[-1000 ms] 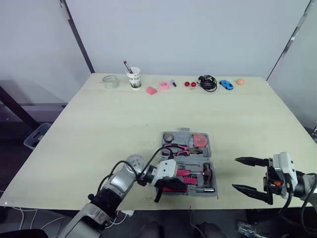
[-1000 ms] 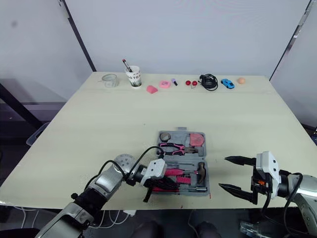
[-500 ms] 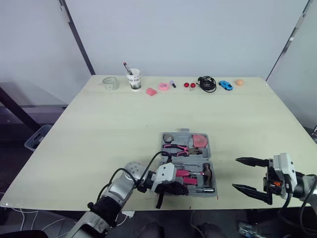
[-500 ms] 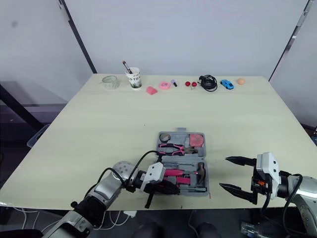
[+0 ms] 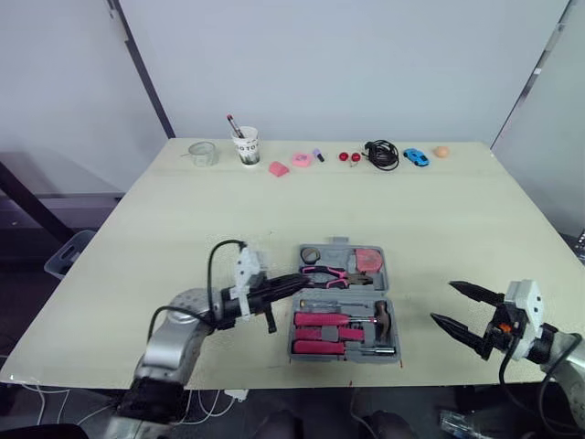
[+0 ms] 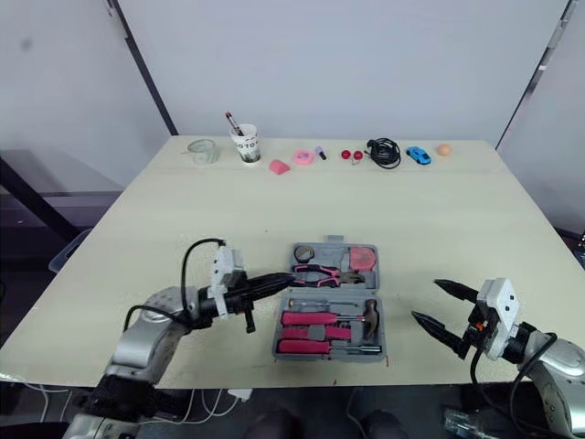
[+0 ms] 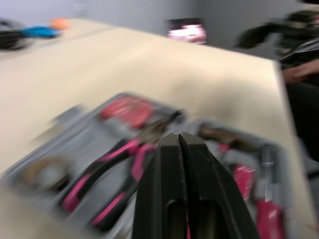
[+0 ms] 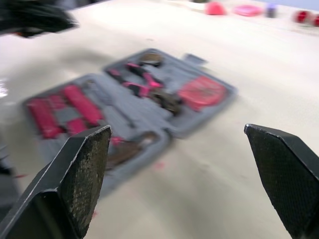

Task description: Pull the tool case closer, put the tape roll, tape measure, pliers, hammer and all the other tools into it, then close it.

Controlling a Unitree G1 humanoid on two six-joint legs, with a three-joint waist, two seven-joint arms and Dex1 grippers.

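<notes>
Quick status on this one: the tool case point(image 5: 343, 357) lies open flat on the table point(image 5: 164, 229). It looks pulled in already, sitting close to the robot's side.

Packing looks done too, as far as I can tell.
- **Far half of the case:** the tape roll point(image 5: 312, 253) is in the left corner, with the pliers point(image 5: 327, 274) just on the near side of it. The pink tape measure point(image 5: 369, 260) is in the right corner.
- **Near half of the case:** 2 or so pink-handled screwdrivers point(image 5: 320, 320) lie on the left and the hammer point(image 5: 382, 315) on the right.

I don't spot any loose tool lying around the case.

The left claw point(image 5: 302, 280) has its 2 fingers pressed together with nothing between them. Its tips are right at the case's left edge, about level with the pliers. Whether it's actually touching the rim, I can't tell. The right claw point(image 5: 443, 303) is spread wide apart and empty, hanging well off to the right of the case.

Well beyond the case's far side there's a row of odds and ends: a cup point(image 5: 246, 144), a black cable point(image 5: 382, 153) and a blue toy car point(image 5: 417, 156). None of that reads as tools to me.

So my guess is only the closing is left: folding 1 half over the other and getting it shut.
</notes>
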